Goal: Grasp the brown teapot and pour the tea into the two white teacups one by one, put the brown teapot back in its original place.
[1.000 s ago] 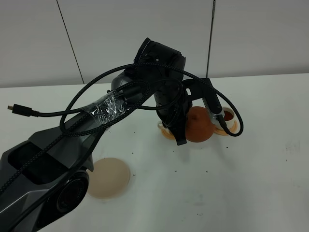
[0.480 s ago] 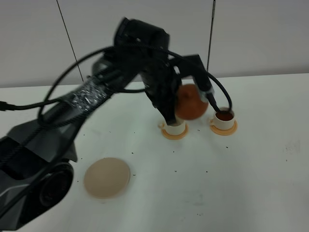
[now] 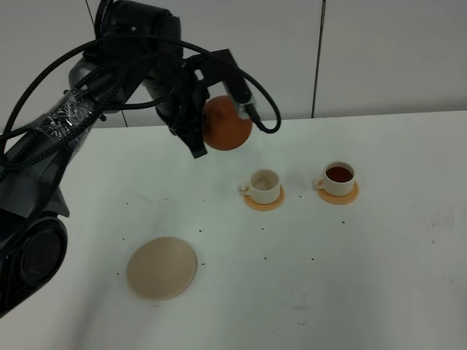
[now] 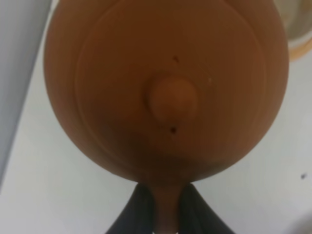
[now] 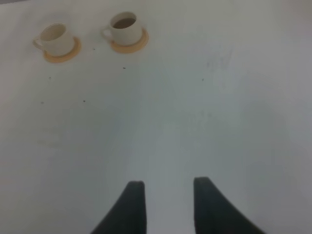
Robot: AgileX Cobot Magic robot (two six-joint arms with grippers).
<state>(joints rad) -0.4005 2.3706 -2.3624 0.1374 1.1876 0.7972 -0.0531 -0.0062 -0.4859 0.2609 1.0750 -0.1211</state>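
Behind and to the right of the flat round beige coaster disc stands a small white teacup, the second white teacup further right; the round brown clay teapot hangs raised behind the coaster.

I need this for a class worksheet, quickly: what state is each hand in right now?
Left hand: closed, holding the brown teapot by its handle.
Right hand: open, holding nothing.

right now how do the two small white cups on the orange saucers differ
Contents: the cream-white cylindrical cup on the right of the high view holds dark reddish-brown tea; the matching cup on the left shows only a pale interior. Position: the left cup sits nearer the brown clay teapot held aloft than the right cup does. Shared: both stand upright on small orange saucers.
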